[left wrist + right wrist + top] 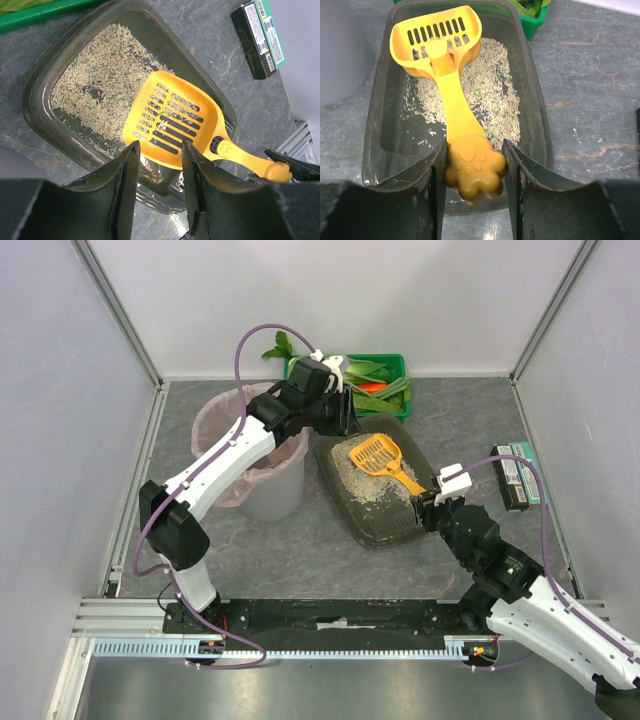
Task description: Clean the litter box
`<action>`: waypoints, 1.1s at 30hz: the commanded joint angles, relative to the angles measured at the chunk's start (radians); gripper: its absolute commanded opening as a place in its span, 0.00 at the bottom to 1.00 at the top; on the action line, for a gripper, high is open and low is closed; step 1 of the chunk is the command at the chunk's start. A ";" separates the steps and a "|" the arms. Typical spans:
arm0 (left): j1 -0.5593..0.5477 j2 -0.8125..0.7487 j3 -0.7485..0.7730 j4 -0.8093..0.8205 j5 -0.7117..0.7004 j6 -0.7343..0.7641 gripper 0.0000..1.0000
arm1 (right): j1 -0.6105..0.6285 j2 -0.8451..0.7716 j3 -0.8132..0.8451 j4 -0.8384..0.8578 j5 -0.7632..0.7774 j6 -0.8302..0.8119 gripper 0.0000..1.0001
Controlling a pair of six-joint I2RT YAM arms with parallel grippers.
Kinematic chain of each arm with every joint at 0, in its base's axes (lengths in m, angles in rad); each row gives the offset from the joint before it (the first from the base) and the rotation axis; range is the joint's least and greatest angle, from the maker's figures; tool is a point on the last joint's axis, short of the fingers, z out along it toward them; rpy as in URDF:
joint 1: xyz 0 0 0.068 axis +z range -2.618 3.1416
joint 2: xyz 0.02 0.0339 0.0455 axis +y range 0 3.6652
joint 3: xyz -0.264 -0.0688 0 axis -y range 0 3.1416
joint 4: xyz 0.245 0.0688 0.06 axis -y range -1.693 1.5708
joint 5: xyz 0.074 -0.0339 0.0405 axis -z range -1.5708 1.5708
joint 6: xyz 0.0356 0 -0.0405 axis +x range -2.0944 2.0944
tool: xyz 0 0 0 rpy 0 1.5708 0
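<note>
The litter box sits mid-desk, just R of the grey bin w/ its pink liner, and just in front of the green crate of veg. It holds a thin layer of pale pellets w/ a few green flecks, and the dark floor shows bare in spots. The yellow slotted scoop has its head over the box's far half, handle pointing back toward my R arm. My R gripper is clamped on the paw-shaped handle end, fingers pressed to both sides. My L gripper hangs over the box's far-L corner, jaws part-way apart w/ nothing between them. I read it as above the rim, not touching. Progress, my guess: early to mid. The scoop is in hand and over the litter, but only a few stray pellets lie on the blade. I can't see into the bin, so there's no proof anything's been dumped. Left to do: sift, lift, carry to bin, tip, prob. repeat. L wrist view shows the blade's slots from above and the bare patches. R wrist view shows the grip on the handle. Top view alone gives both arms and the whole bin w/ liner.
</note>
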 commanded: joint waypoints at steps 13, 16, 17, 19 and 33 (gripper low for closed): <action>0.039 -0.076 0.057 0.082 -0.028 0.031 0.43 | 0.005 -0.038 0.188 -0.158 0.039 -0.005 0.00; 0.120 -0.110 0.069 0.057 -0.051 -0.032 0.40 | 0.005 0.004 0.241 -0.167 0.032 -0.027 0.00; 0.172 -0.128 0.075 0.039 -0.055 -0.054 0.40 | 0.007 0.023 0.276 -0.173 0.033 -0.031 0.00; 0.225 -0.154 0.074 0.019 -0.068 -0.064 0.40 | 0.004 0.040 0.312 -0.182 0.035 -0.042 0.00; 0.634 -0.427 -0.236 -0.063 -0.215 -0.009 0.60 | 0.007 0.335 0.625 -0.092 -0.151 -0.171 0.00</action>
